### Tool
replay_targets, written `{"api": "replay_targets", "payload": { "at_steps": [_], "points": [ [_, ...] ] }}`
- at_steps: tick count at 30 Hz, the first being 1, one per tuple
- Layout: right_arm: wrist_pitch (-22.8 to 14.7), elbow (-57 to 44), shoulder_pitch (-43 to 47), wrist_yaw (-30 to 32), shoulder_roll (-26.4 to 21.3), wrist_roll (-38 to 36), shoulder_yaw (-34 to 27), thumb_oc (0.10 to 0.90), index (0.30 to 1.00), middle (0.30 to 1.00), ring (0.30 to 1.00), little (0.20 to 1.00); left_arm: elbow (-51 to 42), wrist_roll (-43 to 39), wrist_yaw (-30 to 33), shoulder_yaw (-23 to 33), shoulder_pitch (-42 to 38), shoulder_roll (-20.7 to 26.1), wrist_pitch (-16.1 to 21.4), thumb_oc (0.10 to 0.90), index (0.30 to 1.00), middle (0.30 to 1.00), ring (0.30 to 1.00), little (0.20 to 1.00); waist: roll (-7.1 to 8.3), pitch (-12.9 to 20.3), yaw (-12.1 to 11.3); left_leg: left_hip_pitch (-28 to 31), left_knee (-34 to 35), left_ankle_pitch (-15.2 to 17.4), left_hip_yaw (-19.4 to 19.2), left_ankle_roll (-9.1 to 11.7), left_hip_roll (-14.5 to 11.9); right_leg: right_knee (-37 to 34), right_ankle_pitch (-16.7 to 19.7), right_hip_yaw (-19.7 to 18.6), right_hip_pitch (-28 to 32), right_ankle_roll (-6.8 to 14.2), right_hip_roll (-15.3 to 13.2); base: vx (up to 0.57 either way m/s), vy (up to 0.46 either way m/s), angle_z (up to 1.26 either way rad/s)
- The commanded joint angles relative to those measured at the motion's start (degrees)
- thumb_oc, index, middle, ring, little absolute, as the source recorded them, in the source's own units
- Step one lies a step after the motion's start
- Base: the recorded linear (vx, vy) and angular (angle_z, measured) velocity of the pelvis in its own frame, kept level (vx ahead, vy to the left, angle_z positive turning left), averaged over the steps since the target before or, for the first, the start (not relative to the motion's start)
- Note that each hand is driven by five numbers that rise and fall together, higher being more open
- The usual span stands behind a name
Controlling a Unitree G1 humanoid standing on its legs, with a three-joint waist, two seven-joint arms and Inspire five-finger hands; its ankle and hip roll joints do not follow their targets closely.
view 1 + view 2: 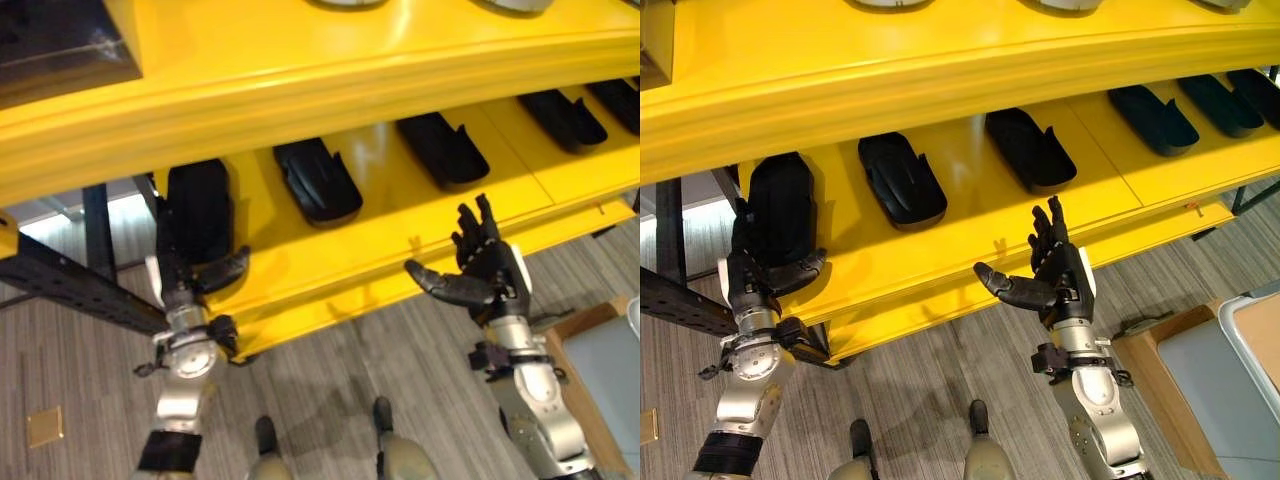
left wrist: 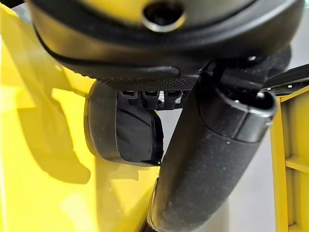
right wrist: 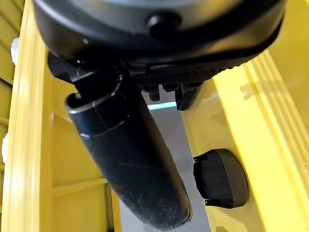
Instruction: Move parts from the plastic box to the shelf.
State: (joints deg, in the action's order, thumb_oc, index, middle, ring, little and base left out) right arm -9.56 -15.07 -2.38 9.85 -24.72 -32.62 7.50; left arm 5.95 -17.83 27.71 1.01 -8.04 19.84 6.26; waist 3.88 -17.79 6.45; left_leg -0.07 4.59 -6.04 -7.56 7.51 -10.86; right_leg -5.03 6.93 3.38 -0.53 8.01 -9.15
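Note:
Several black moulded parts lie in a row on the yellow shelf [image 1: 390,205]. My left hand [image 1: 183,282] is at the leftmost part [image 1: 198,205], which rests on the shelf's near left end. Its fingers reach up along the part's left side and its thumb [image 2: 203,159] sticks out straight below the part's near end [image 2: 130,130]. Lower right, my right hand [image 1: 487,270] hovers in front of the shelf's front edge. It is open, fingers pointing up and thumb out to the left, with nothing in it.
An upper yellow shelf [image 1: 300,90] overhangs the row of parts. A black metal beam [image 1: 70,285] runs under the shelf at the left. On the floor at the lower right stands a brown cardboard box [image 1: 1200,375] with a grey plastic box on it.

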Motion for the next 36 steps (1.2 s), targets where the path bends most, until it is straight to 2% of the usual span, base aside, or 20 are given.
{"api": "replay_targets", "payload": {
  "at_steps": [1,18,36],
  "points": [
    [-5.28,-8.77,3.52,-0.52,0.06,1.78,-5.98,0.9,1.0,1.0,1.0,1.0,-4.07,-0.75,-0.89,1.13,-7.53,1.82,4.49,0.9,1.0,1.0,1.0,1.0,0.28,3.11,1.06,4.62,0.41,3.36,-1.31,-3.22,1.18,2.36,-1.9,-1.0,1.37,-1.13,0.72,0.0,0.0,0.0],
    [-5.21,-9.32,2.44,-0.35,0.5,1.49,-5.94,0.9,1.0,1.0,1.0,1.0,0.69,-3.56,-4.1,-4.88,-9.93,-0.36,3.41,0.9,1.0,1.0,1.0,1.0,-0.09,3.89,2.35,4.76,0.41,3.34,-1.91,-3.26,1.27,2.07,-1.52,-1.61,1.31,-1.15,0.74,0.0,-0.002,-0.01],
    [-5.5,-9.44,2.3,0.07,0.63,1.37,-6.2,0.9,1.0,1.0,1.0,1.0,3.11,-4.9,-3.52,-6.13,-12.94,-1.35,3.38,0.9,1.0,1.0,1.0,1.0,0.1,3.63,2.7,4.72,0.41,3.29,-2.24,-3.23,1.2,2.35,-1.59,-2.06,0.94,-1.15,0.87,0.0,0.0,0.0]
  ]
}}
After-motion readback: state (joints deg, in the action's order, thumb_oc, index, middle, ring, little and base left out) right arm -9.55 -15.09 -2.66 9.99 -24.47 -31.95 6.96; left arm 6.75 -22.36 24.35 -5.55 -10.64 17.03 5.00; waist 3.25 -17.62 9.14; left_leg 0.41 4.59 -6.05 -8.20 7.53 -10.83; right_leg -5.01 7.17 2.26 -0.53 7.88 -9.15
